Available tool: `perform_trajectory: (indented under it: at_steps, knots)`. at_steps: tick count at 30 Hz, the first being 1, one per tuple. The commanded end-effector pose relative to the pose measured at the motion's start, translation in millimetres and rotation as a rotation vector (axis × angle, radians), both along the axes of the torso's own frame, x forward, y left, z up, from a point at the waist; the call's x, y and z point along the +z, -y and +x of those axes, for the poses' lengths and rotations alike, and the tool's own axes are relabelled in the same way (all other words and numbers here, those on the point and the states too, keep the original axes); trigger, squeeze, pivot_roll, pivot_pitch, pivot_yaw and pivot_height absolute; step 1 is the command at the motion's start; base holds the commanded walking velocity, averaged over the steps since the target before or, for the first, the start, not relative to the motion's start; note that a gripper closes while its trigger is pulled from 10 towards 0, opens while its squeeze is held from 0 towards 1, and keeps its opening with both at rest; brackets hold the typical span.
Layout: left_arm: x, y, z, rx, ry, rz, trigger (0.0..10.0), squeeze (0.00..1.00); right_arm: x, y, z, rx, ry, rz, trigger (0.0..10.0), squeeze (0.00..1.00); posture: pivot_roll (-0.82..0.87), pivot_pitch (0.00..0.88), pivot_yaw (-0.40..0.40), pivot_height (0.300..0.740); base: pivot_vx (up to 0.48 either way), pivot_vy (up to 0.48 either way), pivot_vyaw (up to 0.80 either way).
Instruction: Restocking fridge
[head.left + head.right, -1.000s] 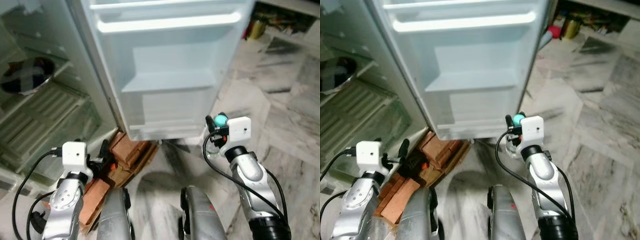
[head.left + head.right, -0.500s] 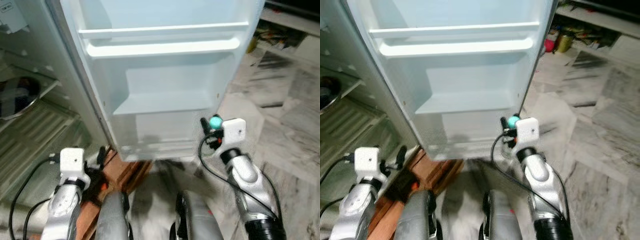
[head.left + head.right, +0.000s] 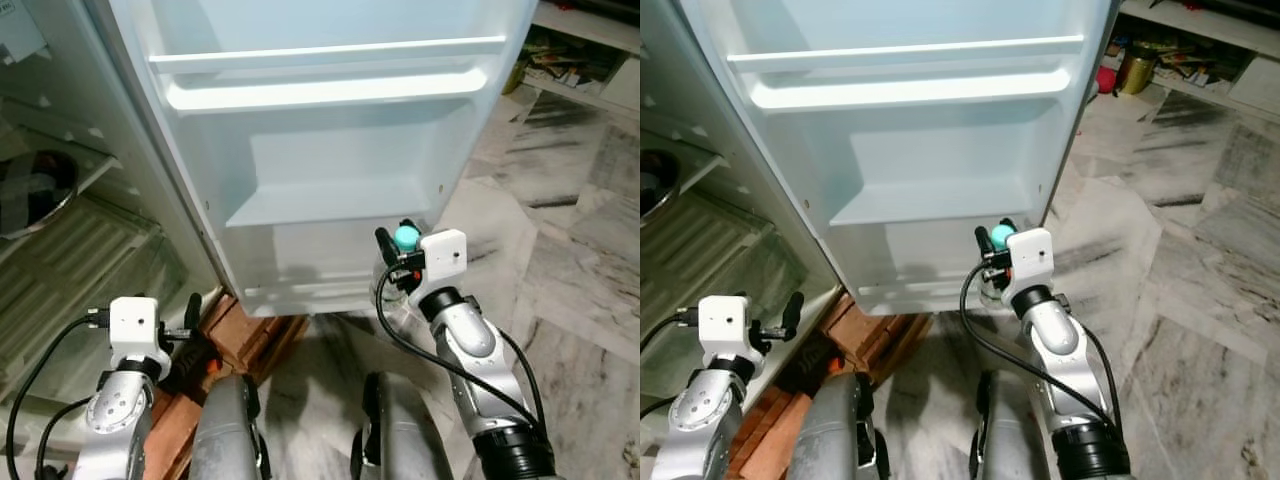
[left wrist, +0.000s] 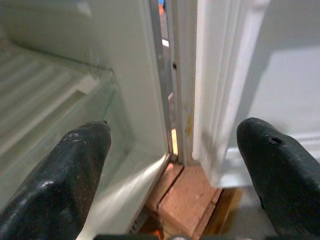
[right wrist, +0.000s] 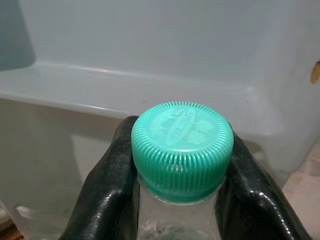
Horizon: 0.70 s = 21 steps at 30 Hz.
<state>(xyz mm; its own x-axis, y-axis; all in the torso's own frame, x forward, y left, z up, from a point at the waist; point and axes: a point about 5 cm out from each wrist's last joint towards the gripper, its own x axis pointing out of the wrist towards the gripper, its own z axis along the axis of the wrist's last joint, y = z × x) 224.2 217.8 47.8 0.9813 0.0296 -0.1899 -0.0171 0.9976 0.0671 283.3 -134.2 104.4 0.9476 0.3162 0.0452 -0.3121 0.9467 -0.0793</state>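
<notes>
My right gripper (image 3: 397,248) is shut on the neck of a clear plastic bottle with a green cap (image 3: 405,237), held upright just in front of the lower door shelf (image 3: 330,205) of the open white fridge door (image 3: 330,150). In the right wrist view the green cap (image 5: 182,147) sits between the two black fingers (image 5: 107,195), with the door bin wall right behind it. My left gripper (image 3: 190,320) hangs low by the fridge's bottom edge, fingers (image 4: 70,170) spread open and empty, facing the door hinge gap.
The fridge interior (image 3: 70,230) with glass shelves and a dark bowl (image 3: 35,190) lies to the left. Red bricks (image 3: 250,330) prop the fridge base. Marble floor (image 3: 570,250) spreads to the right, with cluttered shelving (image 3: 570,50) at the far right.
The camera has shifted, bringing the door closer. My right gripper with the bottle has moved left and nearer to the lower door shelf. The left arm stays low.
</notes>
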Motion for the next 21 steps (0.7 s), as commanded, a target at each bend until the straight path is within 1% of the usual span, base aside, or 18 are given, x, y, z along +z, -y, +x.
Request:
perform_trajectory:
  at_steps: [1,5,7,11,16,17,18,19,20,21]
  knots:
    - [1,-3.1,-3.2,0.012,-0.007,0.008,10.0,0.00,5,-4.3,1.1,0.020,0.031,-0.005,10.0,0.00,-0.01,0.149,0.004,0.615,0.000,0.000,0.00]
    - [2,-4.5,-5.4,0.016,-0.010,0.015,10.0,0.00,6,-7.2,2.0,0.040,0.045,-0.026,10.0,0.00,-0.01,0.164,0.006,0.615,0.000,0.000,0.00]
    - [3,-4.9,-8.9,0.015,-0.013,0.018,10.0,0.00,6,-8.0,4.9,0.043,0.055,-0.028,10.0,0.00,0.00,0.186,0.008,0.615,0.000,0.000,0.00]
    - [4,-8.2,-18.2,0.021,-0.028,0.027,10.0,0.00,10,-14.4,17.3,0.065,0.083,-0.051,10.0,0.00,0.01,0.216,0.008,0.615,0.000,0.000,0.00]
    - [8,-15.7,-27.6,0.036,-0.039,0.045,10.0,0.00,16,-20.4,27.1,0.097,0.121,-0.087,10.0,0.00,0.04,0.255,0.002,0.590,0.000,0.000,0.00]
    - [8,-15.7,-27.6,0.036,-0.039,0.045,10.0,0.00,16,-20.4,27.1,0.097,0.121,-0.087,10.0,0.00,0.04,0.255,0.002,0.590,0.000,0.000,0.00]
    - [10,-18.6,-31.2,0.041,-0.043,0.051,10.0,0.00,18,-22.0,30.4,0.106,0.137,-0.100,10.0,0.00,0.05,0.272,0.002,0.581,0.000,0.000,0.00]
    - [10,-18.6,-31.2,0.041,-0.043,0.051,10.0,0.00,18,-22.0,30.4,0.106,0.137,-0.100,10.0,0.00,0.05,0.272,0.002,0.581,0.000,0.000,0.00]
    - [12,-22.0,-36.0,0.050,-0.049,0.061,10.0,0.00,24,-25.5,35.6,0.122,0.170,-0.122,10.0,0.00,0.06,0.286,-0.002,0.581,0.000,0.000,0.00]
    - [13,-23.1,-37.7,0.053,-0.051,0.064,10.0,0.00,26,-26.5,37.9,0.123,0.184,-0.136,10.0,0.00,0.06,0.288,-0.002,0.581,0.000,0.000,0.00]
